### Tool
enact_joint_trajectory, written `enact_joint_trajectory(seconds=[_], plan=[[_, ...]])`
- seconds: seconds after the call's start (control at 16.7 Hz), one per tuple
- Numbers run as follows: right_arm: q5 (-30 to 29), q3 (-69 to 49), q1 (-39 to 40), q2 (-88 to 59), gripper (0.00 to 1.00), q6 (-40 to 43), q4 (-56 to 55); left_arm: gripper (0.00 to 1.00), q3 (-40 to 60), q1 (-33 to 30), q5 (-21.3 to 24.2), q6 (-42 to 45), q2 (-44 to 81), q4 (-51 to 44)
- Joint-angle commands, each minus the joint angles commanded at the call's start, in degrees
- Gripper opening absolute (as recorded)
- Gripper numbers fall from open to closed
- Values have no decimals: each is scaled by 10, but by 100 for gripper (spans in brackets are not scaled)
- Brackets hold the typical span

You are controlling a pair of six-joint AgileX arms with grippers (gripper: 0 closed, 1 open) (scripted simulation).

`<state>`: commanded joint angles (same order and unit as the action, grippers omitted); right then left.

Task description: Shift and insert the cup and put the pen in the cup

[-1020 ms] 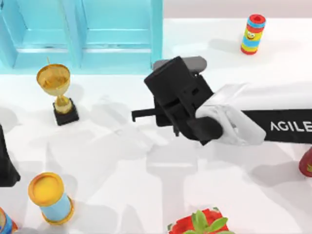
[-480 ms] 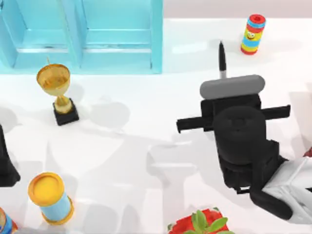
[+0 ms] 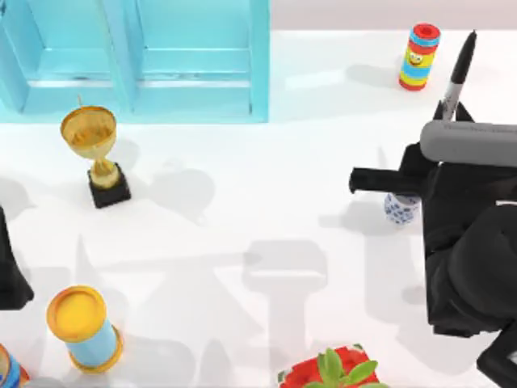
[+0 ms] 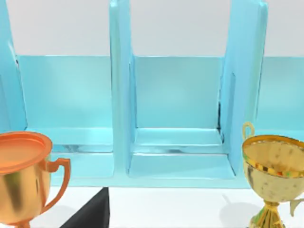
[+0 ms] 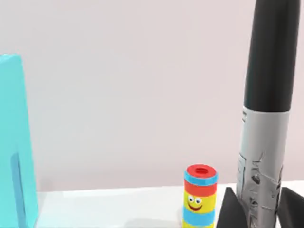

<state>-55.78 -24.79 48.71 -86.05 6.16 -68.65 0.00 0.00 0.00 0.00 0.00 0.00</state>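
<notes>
The pen (image 3: 459, 71) stands upright at the far right of the table, black with a grey label band. My right gripper (image 3: 445, 111) is shut on its lower part. In the right wrist view the pen (image 5: 264, 118) rises between two dark fingertips (image 5: 229, 209). The cup (image 3: 401, 208), small and white with a blue pattern, stands on the table just left of the right arm, partly under the gripper's black body. The pen's lower end is hidden by the gripper. My left arm (image 3: 10, 273) is parked at the left edge.
A light-blue shelf unit (image 3: 194, 65) spans the back left. A gold trophy (image 3: 93, 141) stands before it, a yellow-rimmed blue cylinder (image 3: 81, 327) at front left, a striped smiley tower (image 3: 419, 56) at back right, and a red-potted plant (image 3: 331, 372) at the front edge.
My right arm has swung from the table's middle to the right side, carrying the pen upright. The cup has come into view beside it. The left arm has not moved.
</notes>
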Motion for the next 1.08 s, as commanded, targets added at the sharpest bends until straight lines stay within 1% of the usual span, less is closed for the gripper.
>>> enact_joint_trajectory(seconds=[0.42, 0.54, 0.84, 1.08], plan=[[0, 0, -3, 1, 0, 1, -7, 100, 0, 0, 0, 0, 0, 0], [15, -6, -13, -17, 0, -2, -12, 100, 0, 0, 0, 0, 0, 0], [65, -37, -69, -81, 0, -12, -40, 100, 0, 0, 0, 0, 0, 0], [71, -41, -75, -87, 0, -13, -43, 100, 0, 0, 0, 0, 0, 0]])
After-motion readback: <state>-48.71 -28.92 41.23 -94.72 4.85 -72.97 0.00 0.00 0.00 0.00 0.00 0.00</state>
